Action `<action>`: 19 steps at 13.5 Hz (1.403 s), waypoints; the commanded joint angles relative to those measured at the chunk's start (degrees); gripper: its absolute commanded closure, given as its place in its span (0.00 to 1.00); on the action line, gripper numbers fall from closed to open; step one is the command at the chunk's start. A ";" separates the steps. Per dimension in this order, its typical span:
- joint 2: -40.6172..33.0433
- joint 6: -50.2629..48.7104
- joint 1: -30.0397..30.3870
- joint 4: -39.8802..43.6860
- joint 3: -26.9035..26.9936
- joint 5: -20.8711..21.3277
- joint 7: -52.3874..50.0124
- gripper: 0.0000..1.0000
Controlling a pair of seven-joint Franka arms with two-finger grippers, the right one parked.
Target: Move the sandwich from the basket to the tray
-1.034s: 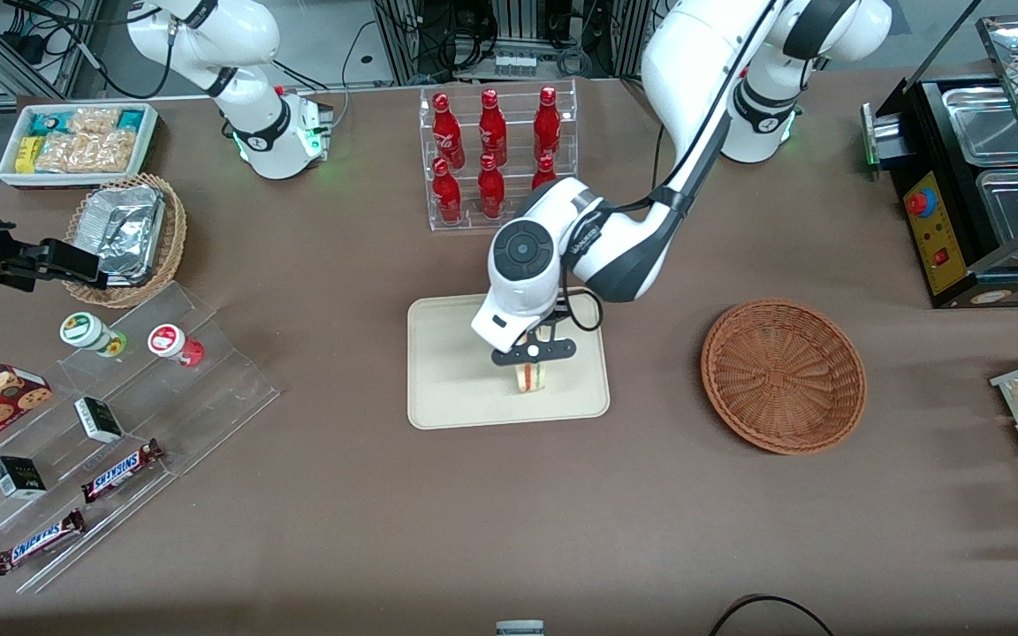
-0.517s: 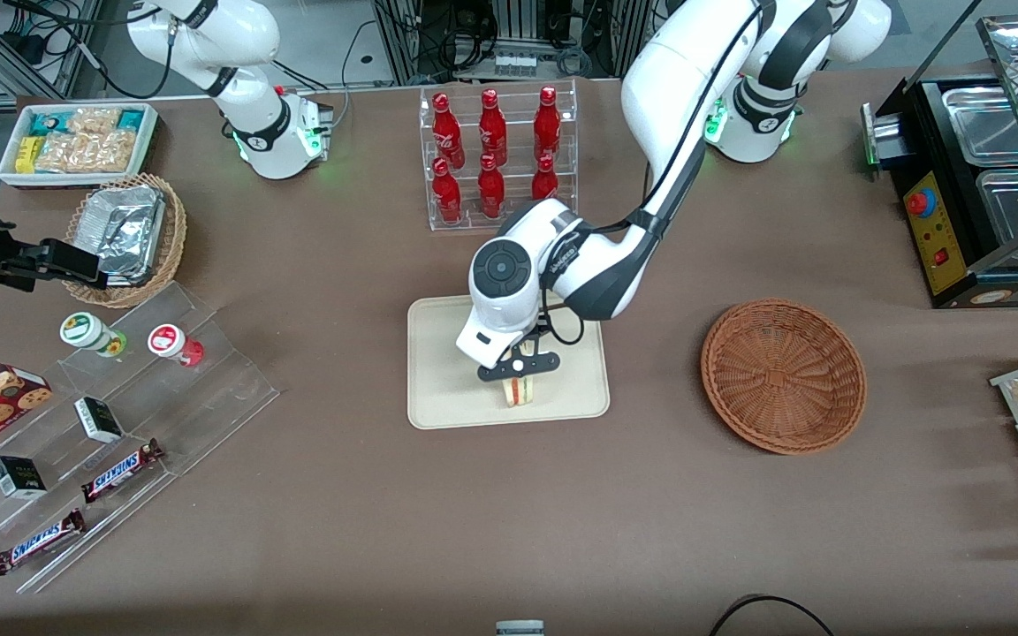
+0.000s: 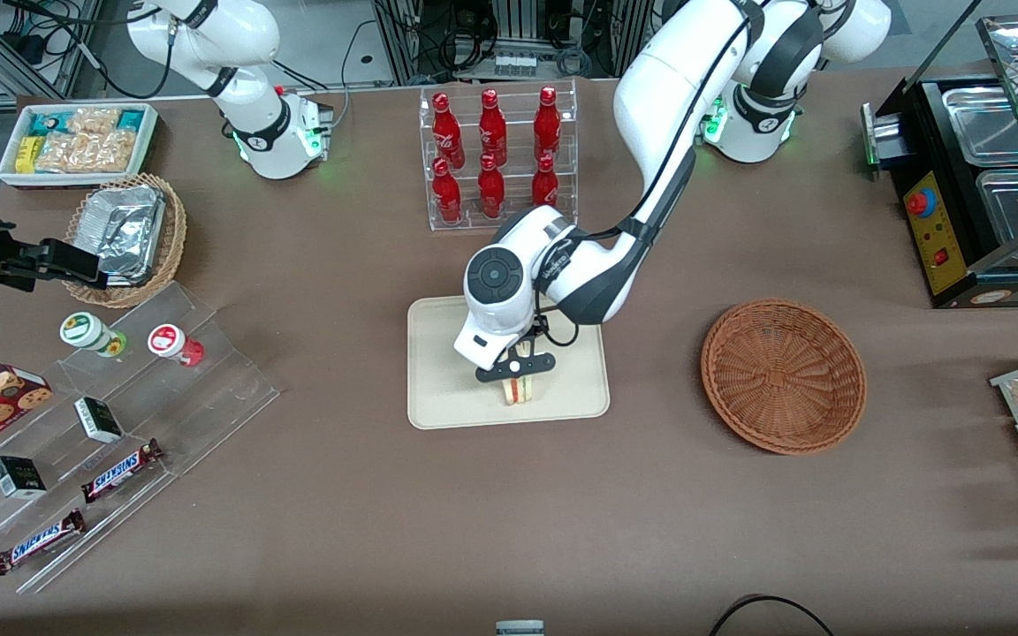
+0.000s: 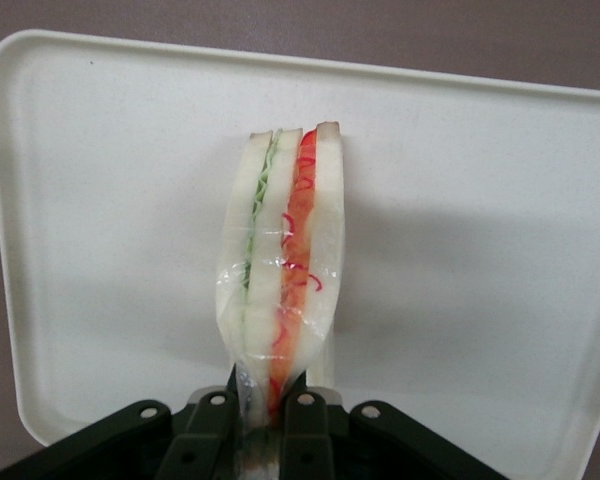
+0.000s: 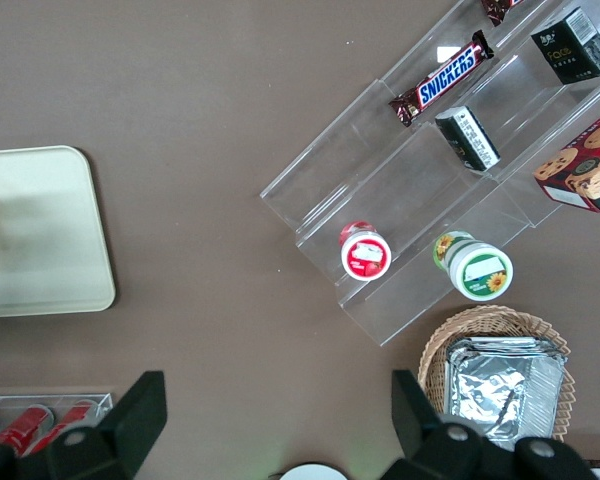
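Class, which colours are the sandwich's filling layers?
Red and green in the sandwich, clearest in the left wrist view.

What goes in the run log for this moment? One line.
gripper: shut on sandwich, over tray | basket: empty | phase: placing, not yet released

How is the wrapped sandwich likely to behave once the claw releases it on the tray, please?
The sandwich looks soft: it narrows where the claw pinches it. Standing on edge over the tray, it would probably stay that way. Its clear wrap may be slippery.
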 commanded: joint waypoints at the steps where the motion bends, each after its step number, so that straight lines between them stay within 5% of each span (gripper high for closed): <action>1: 1.49 -1.11 -0.79 2.43 0.65 0.96 -1.74 0.47; 2: 1.40 -1.20 -0.79 2.34 0.65 1.05 -1.48 0.00; 11: -4.83 -5.06 -0.44 2.52 0.74 1.22 -0.42 0.00; 19: -13.43 -10.52 6.22 -1.77 1.18 1.67 13.87 0.00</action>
